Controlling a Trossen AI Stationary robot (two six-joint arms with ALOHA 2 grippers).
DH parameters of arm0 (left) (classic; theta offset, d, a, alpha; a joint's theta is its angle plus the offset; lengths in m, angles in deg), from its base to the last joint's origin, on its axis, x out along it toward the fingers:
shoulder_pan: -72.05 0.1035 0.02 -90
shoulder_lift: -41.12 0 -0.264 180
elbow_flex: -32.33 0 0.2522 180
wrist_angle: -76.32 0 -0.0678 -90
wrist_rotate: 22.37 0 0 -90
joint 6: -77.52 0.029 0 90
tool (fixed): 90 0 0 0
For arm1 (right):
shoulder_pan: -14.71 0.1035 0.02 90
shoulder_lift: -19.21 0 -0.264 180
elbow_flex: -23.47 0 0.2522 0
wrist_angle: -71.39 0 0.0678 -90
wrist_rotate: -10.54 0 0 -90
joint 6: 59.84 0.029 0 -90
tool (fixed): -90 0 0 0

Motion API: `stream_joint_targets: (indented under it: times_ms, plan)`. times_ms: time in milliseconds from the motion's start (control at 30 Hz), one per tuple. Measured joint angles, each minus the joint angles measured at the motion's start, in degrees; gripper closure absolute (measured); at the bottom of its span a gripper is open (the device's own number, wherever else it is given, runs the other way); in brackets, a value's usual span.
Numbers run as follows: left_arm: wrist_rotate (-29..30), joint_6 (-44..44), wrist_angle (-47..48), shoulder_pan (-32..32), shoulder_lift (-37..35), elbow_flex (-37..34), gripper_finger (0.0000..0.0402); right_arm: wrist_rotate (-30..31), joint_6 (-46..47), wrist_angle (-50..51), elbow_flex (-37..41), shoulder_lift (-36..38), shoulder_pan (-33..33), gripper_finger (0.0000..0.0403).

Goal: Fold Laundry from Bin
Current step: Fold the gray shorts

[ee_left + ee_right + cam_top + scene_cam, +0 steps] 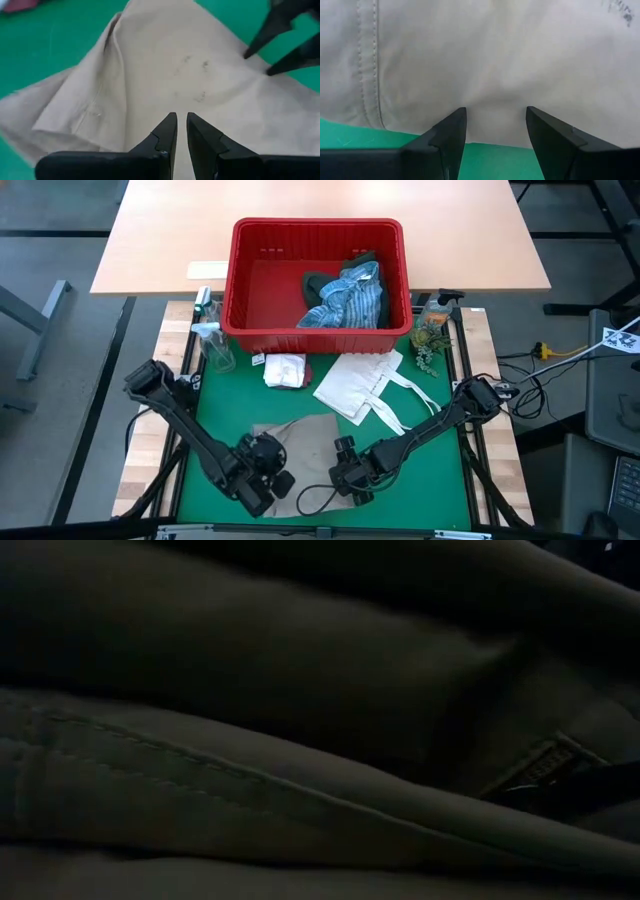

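Red bin, green mat, tan cloth

The bin (318,275) is bright red, holding a blue-white striped shirt (352,300) and a dark green garment (318,284). Lower centre, a plain tan garment (300,442) covers the green mat (225,415); the tote bag (362,385) is white.

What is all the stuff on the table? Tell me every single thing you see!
Red plastic bin: one, red, at the far middle of the table.
Blue-white striped shirt: one, crumpled inside the bin.
Dark green garment: one, in the bin, beside the shirt.
Tan garment: one, spread on the green mat near the front.
Small white cloth: one, bunched just in front of the bin.
White tote bag: one, flat, right of the white cloth.
Clear spray bottle: one, left of the bin.
Green mat: one, covering the work area.
Left gripper: one, black, nearly closed over the tan garment.
Right gripper: one, black, open at the garment's edge.
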Motion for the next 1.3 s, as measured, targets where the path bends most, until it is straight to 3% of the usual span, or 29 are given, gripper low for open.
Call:
stream_joint_targets:
  times_ms: [100, 400, 833, 1300]
  plan:
    - [0.0, 0.1, -4.9, 0.9, 0.1, -5.1, 0.0363, 0.0, 0.0, 0.0, 0.0, 0.0, 0.0, 0.0196]
    - [0.1, -6.9, -5.2, 3.5, 0.1, -16.4, 0.0363, 0.0, 0.0, 0.0, 0.0, 0.0, 0.0, 0.0196]
    - [-1.7, -19.4, 4.9, 0.2, -0.1, -16.7, 0.0363, 0.2, 0.0, 0.0, 0.0, 0.1, 0.0, 0.0196]
    - [-1.0, -19.0, 4.8, -1.2, -6.9, -16.7, 0.0363, 0.0, 0.0, 0.0, 0.0, 0.1, 0.0, 0.0196]
